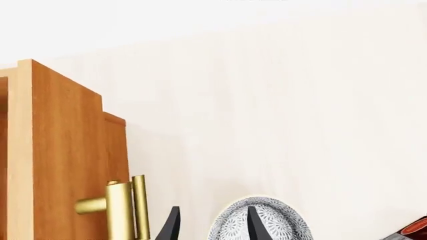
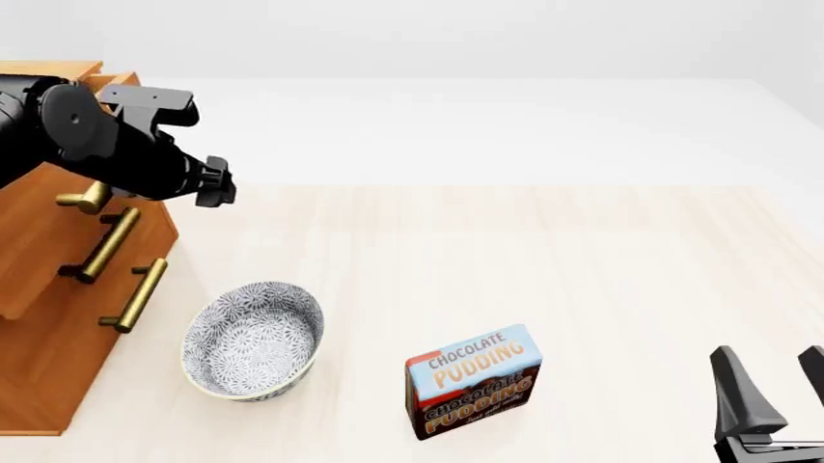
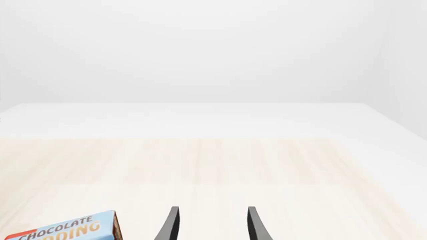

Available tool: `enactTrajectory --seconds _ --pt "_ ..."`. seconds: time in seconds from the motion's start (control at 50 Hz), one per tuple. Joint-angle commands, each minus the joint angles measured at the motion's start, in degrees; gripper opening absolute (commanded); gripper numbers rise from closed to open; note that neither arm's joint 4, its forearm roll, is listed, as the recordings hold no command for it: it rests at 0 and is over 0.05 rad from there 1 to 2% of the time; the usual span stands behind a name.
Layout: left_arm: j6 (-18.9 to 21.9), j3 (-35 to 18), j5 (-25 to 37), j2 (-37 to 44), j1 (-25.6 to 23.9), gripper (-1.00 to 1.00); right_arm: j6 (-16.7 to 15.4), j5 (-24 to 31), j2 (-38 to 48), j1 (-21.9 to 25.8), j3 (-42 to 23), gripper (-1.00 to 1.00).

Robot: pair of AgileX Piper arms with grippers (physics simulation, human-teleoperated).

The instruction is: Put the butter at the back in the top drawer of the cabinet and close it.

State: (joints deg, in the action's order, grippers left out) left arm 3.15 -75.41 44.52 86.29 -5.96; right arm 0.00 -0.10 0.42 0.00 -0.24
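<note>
A light wooden cabinet with three stacked drawers is seen at the left edge of the surface. Each drawer is fitted with a brass bar handle; the top drawer is largely hidden behind the left arm, and whether it is fully shut cannot be told. The left gripper is held in front of the cabinet's upper part, just beside the top handle, which is shown close alongside its dark fingertips in the left wrist view. Its jaws are spread and nothing is held between them.

A patterned grey-and-white bowl is set near the cabinet's lower drawers, toward the front edge. A blue-and-brown box of chocolate pudding is stood upright near the middle of the front edge, well apart from the bowl.

The right gripper is held low at the front right corner, its jaws spread and empty, with the pudding box off to one side.

The butter is not seen in the front or right wrist views; only a red sliver, too small to identify, is caught at the border of the left wrist view.
</note>
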Motion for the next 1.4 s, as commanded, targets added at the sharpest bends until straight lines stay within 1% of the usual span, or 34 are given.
enactTrajectory --seconds 0.02,0.04,0.12,0.14,0.16,0.28,0.38,0.56,0.74,0.98,1.4 --pt "-0.2 0.6 -0.4 0.6 2.2 1.00 0.0 0.0 0.0 0.0 0.0 1.00" --pt "-0.2 0.7 -0.3 0.2 2.5 1.00 0.0 0.0 0.0 0.0 0.0 1.00" --pt "0.1 4.9 -1.0 -3.5 3.5 1.00 0.0 0.0 0.0 0.0 0.0 1.00" --pt "0.1 4.9 -1.0 -3.5 3.5 1.00 0.0 0.0 0.0 0.0 0.0 1.00" --pt "0.4 6.6 -1.2 -5.3 4.2 1.00 0.0 0.0 0.0 0.0 0.0 1.00" --pt "0.9 9.5 -1.1 -8.6 5.6 1.00 0.0 0.0 0.0 0.0 0.0 1.00" --pt "0.8 6.4 -0.5 -6.2 6.5 1.00 0.0 0.0 0.0 0.0 0.0 1.00" --pt "0.7 2.7 0.2 -3.6 7.8 1.00 0.0 0.0 0.0 0.0 0.0 1.00" --pt "0.7 0.8 0.9 -2.9 8.9 1.00 0.0 0.0 0.0 0.0 0.0 1.00" --pt "0.8 0.6 0.7 -2.8 10.6 1.00 0.0 0.0 0.0 0.0 0.0 1.00" --pt "1.0 2.2 0.0 -4.3 13.5 1.00 0.0 0.0 0.0 0.0 0.0 1.00"
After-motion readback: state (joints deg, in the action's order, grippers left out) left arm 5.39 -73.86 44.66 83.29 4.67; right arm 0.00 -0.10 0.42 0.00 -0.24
